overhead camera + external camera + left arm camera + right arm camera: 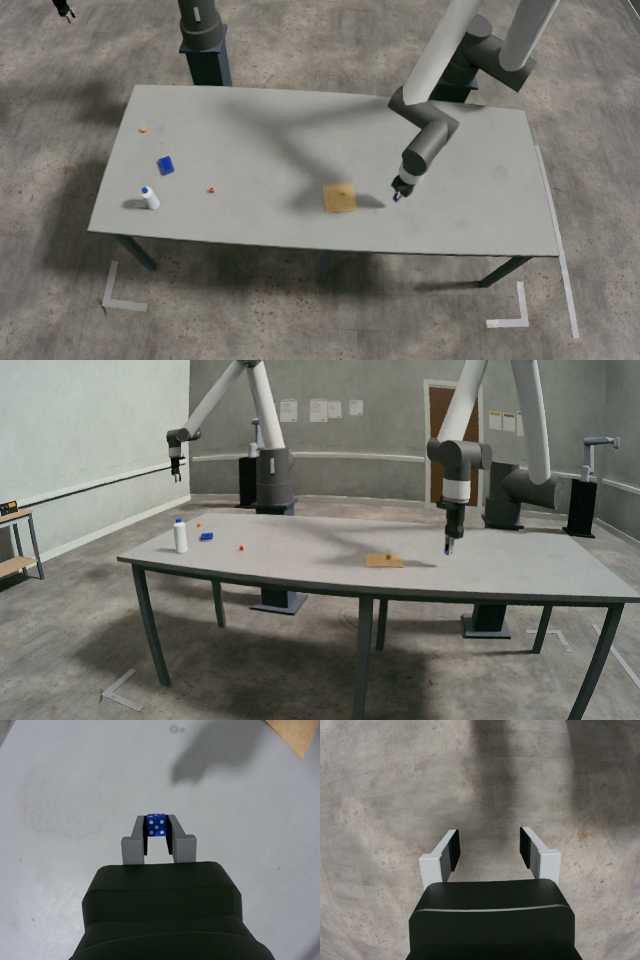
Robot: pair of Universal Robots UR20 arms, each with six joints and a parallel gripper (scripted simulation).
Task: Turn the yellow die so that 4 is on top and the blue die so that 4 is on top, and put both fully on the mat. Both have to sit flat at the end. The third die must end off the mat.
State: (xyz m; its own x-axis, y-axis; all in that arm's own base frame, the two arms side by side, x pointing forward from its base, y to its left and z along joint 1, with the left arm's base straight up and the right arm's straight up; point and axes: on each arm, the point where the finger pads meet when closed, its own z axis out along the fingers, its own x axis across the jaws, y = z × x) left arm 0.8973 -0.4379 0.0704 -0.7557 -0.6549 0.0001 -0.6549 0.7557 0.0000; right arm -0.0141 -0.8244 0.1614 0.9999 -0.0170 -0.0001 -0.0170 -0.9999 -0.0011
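Five pips face up on the blue die [395,198] [447,552] [156,825], gripped by the left hand [396,197] [449,552] [156,827] beside the mat [332,204] [376,561] [297,739], presumably for turning.

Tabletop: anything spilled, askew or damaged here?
Nothing spilled or damaged stands out. The white bottle stands upright. Faint stains mark the tabletop, including a small ring in the left wrist view; they look like old wear.
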